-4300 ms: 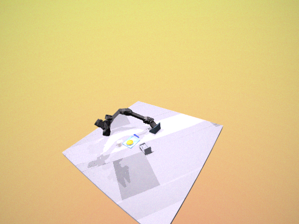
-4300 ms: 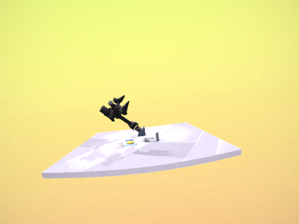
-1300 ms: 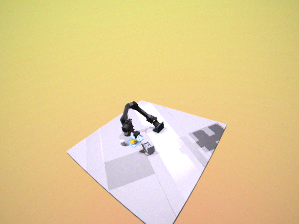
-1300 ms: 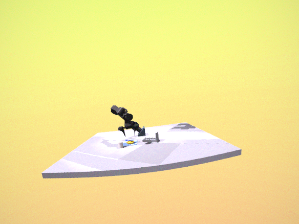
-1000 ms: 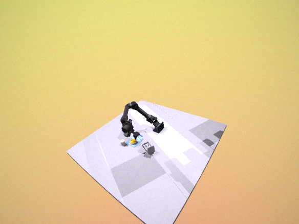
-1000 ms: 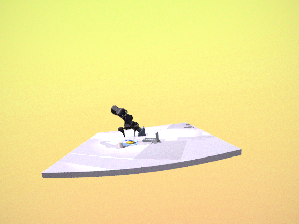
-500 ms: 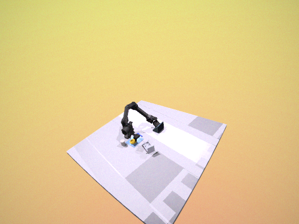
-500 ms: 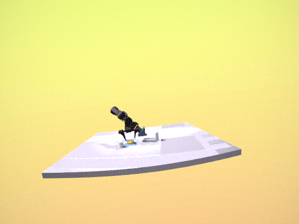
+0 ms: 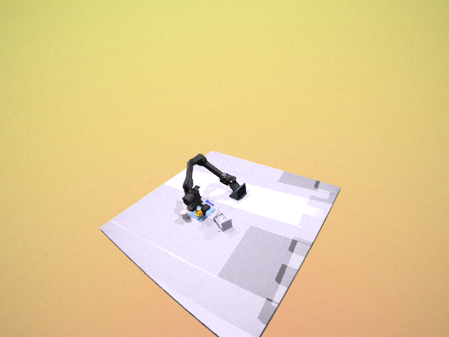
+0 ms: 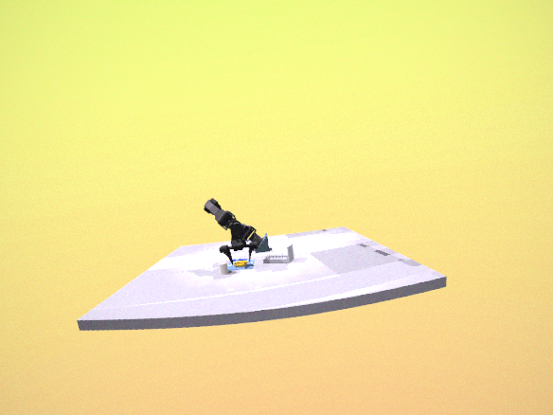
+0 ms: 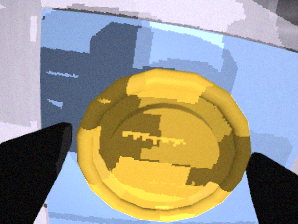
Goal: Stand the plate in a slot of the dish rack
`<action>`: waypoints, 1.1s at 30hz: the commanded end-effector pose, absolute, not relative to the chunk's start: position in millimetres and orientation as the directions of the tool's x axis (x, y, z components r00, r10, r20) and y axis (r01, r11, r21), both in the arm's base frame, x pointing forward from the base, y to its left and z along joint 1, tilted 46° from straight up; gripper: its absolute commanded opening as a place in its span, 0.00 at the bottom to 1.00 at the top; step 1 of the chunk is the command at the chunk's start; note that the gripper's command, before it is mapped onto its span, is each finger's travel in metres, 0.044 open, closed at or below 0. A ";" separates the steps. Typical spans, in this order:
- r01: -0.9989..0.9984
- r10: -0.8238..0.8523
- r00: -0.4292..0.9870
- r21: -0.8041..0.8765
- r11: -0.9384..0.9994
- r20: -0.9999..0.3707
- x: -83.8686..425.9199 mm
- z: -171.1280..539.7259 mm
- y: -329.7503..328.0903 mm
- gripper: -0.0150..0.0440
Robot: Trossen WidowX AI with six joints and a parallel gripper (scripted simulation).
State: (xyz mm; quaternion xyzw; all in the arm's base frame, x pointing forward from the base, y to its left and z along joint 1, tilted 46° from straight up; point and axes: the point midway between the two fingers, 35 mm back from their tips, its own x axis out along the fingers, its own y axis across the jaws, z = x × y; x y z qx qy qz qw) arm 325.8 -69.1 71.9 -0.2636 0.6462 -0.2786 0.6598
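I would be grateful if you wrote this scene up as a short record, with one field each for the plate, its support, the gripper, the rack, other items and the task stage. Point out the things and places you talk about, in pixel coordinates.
plate: yellow plate [image 9: 199, 212] [image 10: 240, 263] [image 11: 170, 142], lying flat
support: blue mat [image 9: 201, 219] [image 10: 233, 268] [image 11: 260, 85]
gripper: gripper [image 10: 240, 262] [image 11: 162, 148] open, a finger on either side of the plate
rack: grey dish rack [image 9: 227, 224] [image 10: 278, 261], beside the mat, no plate standing in it
other items: pale cup-like object [image 9: 184, 215] [image 10: 222, 268]; blue object [image 9: 210, 202]
stage: plate not yet gripped or racked

Rack slots [image 9: 223, 221] [image 10: 278, 259] too small to tell; wrist view cuts off both fingers.
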 end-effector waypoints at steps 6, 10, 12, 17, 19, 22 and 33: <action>0.020 -0.712 0.006 -0.712 0.702 -0.702 324.3 67.5 -73.7 0.93; 0.020 -0.712 0.006 -0.712 0.702 -0.702 324.3 67.5 -73.7 0.93; 0.020 -0.712 0.006 -0.712 0.702 -0.702 324.3 67.5 -73.7 0.91; 0.020 -0.712 0.006 -0.712 0.702 -0.702 324.3 67.5 -73.7 0.85; 0.020 -0.712 0.006 -0.712 0.702 -0.702 324.3 67.5 -73.7 0.83; 0.020 -0.712 0.007 -0.712 0.702 -0.702 324.6 68.1 -73.1 0.73; 0.018 -0.697 0.062 -0.697 0.717 -0.715 334.7 107.3 -29.9 0.25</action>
